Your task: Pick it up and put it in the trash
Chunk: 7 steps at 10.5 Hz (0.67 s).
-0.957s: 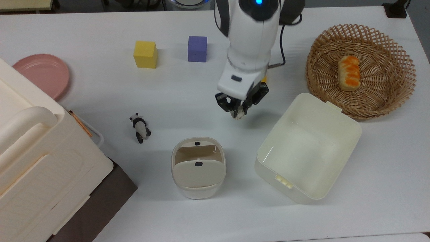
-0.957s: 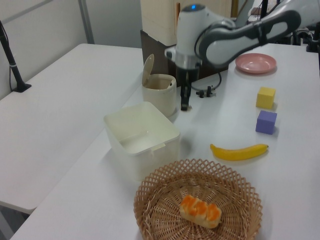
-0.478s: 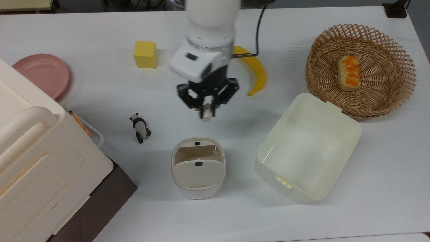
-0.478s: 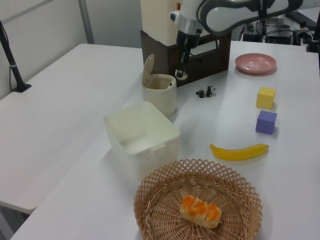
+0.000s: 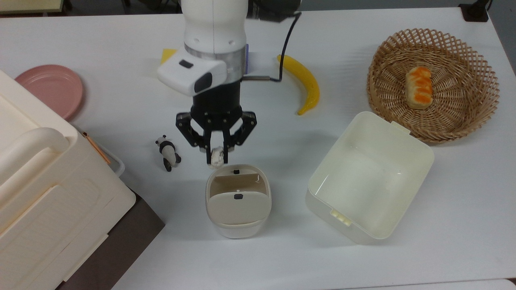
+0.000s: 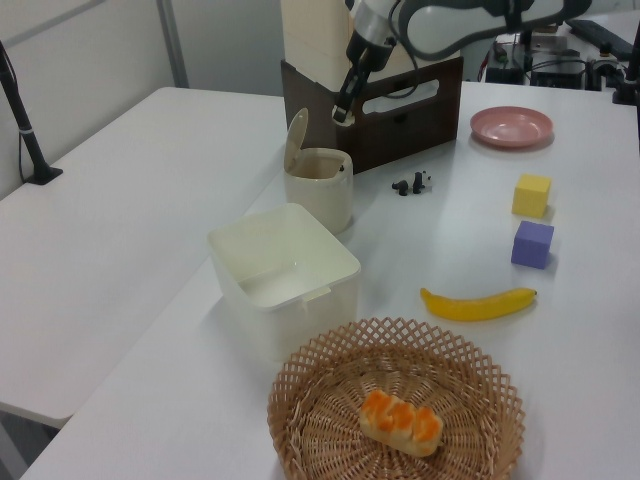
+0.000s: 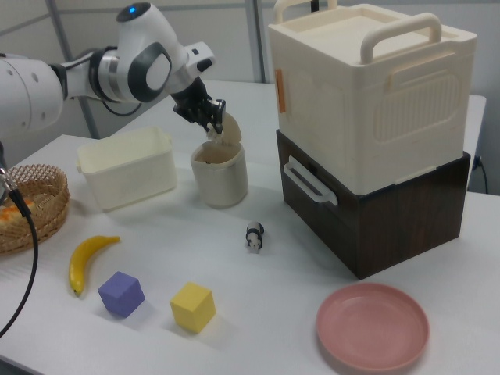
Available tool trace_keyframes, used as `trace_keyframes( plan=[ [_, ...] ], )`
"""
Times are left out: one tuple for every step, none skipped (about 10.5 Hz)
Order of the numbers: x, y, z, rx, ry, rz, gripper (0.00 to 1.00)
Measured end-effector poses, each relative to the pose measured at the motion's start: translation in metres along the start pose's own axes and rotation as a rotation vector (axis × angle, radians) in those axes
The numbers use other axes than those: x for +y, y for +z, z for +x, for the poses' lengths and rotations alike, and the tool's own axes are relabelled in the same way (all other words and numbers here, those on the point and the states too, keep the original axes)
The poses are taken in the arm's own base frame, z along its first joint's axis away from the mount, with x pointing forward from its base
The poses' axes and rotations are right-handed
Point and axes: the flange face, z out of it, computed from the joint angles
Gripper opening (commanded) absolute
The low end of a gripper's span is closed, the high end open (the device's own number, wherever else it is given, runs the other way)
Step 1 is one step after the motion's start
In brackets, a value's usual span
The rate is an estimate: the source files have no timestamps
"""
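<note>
A small crumpled off-white paper ball (image 5: 217, 156) is pinched in my gripper (image 5: 216, 153), which is shut on it. In the top view the gripper hangs just past the upper edge of the trash (image 5: 238, 225), a cream rounded bin whose beige swing lid (image 5: 238, 206) is tipped, leaving a gap. The left view has the gripper (image 6: 342, 116) well above the trash (image 6: 322, 192), near its raised lid (image 6: 296, 140). In the right view the gripper (image 7: 211, 125) hovers over the rim of the trash (image 7: 219, 178).
A panda figurine (image 5: 167, 152) lies left of the gripper in the top view. An open cream tub (image 5: 419, 161) sits to the right, with a banana (image 5: 305, 83) and a wicker basket (image 5: 475, 64) holding bread beyond. A big storage box (image 5: 36, 193) and pink plate (image 5: 49, 88) fill the left.
Carrying the paper ball, the gripper has swung toward the top view's left and down the picture, from beside the tub to the bin's edge. It has also risen above the bin.
</note>
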Motion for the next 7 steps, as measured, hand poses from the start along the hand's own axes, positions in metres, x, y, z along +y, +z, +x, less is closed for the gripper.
trace_keyframes(
  plan=[
    [-0.004,0.010,0.001,0.017,0.017,-0.003,0.50],
    [-0.008,0.020,0.001,0.031,0.031,-0.005,0.92],
    [-0.014,0.032,0.000,0.041,0.036,-0.006,1.00],
    [-0.017,0.037,0.000,0.041,0.044,-0.005,1.00],
    [-0.019,0.038,0.000,0.040,0.065,-0.002,1.00],
    [-0.021,0.035,0.002,0.047,0.077,0.001,1.00],
    [-0.022,0.027,0.005,0.061,0.087,0.003,1.00]
  ],
)
